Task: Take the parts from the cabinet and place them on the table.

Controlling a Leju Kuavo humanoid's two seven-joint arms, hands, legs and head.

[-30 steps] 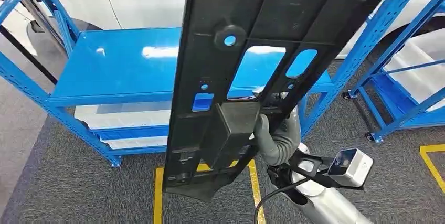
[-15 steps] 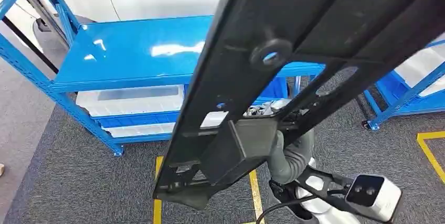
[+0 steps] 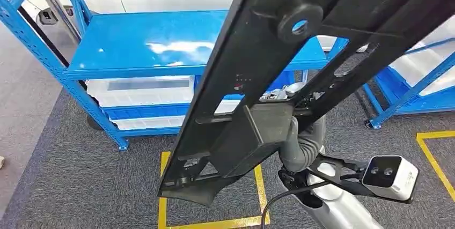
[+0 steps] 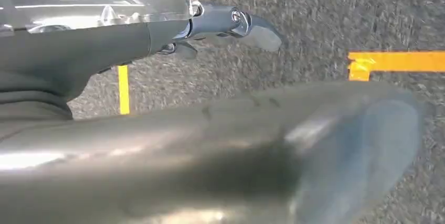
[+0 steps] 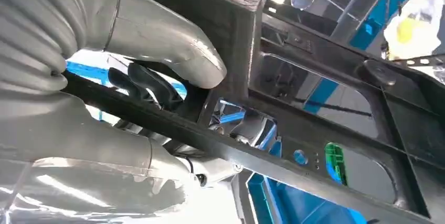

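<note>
1. Black plastic part (image 3: 300, 73): long, flat, ribbed panel with slots and a round boss. It is off the cabinet and in my right hand, raised in front of my head camera and tilted, its upper end cut off by the picture edge. It is not yet on the desk.

2. Right hand (image 3: 298, 143): closed on the part near its boxy block, low on the panel. The right wrist view shows my thumb (image 5: 173, 51) pressed over one rib and the darker fingers (image 5: 149, 85) hooked through an opening behind it. I judge this grip was chosen because the ribs give a firm edge to clamp. Held so low, the long end probably levers on my wrist, hence the slant.

3. Left hand (image 4: 231, 24): hanging over the grey carpet (image 4: 336, 14), holding nothing. Its fingers are mostly hidden behind the cover and a blurred grey mass, but they are spread open.

4. Blue shelf unit (image 3: 150, 46): stands ahead of me on the carpet, with pale trays on its lower levels. The part covers its right portion. Whether this top is the intended desk I cannot say.

5. Second blue rack (image 3: 413, 89): to my right, cut off at the edge.

6. Yellow floor tape (image 3: 209, 221): marks a square below the part, partly covered by it.
</note>
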